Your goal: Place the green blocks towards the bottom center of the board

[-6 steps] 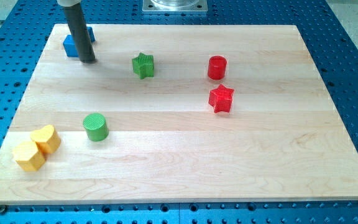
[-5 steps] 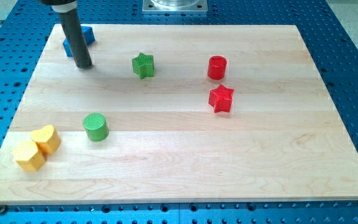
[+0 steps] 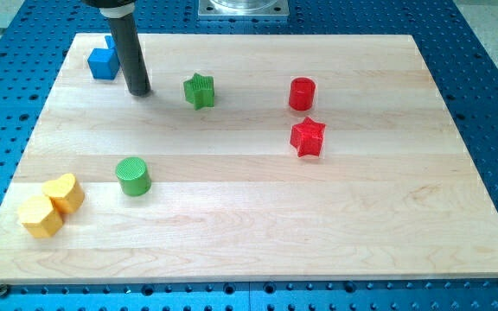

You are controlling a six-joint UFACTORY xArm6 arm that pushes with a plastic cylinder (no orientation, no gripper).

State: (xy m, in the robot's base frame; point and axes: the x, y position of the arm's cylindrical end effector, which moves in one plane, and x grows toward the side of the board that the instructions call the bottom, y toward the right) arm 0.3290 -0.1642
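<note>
A green star block (image 3: 200, 90) lies in the upper middle of the wooden board (image 3: 249, 242). A green cylinder (image 3: 133, 175) stands at the lower left. My tip (image 3: 140, 91) rests on the board to the left of the green star, with a gap between them, and just right of a blue block (image 3: 104, 62). The green cylinder is well below my tip.
A red cylinder (image 3: 302, 93) and a red star (image 3: 308, 136) sit at the upper right of centre. A yellow heart-shaped block (image 3: 65, 192) and a yellow hexagonal block (image 3: 41, 216) touch each other near the board's lower left corner.
My tip has moved to the right, away from the blue block and closer to the green star. No block has visibly moved.
</note>
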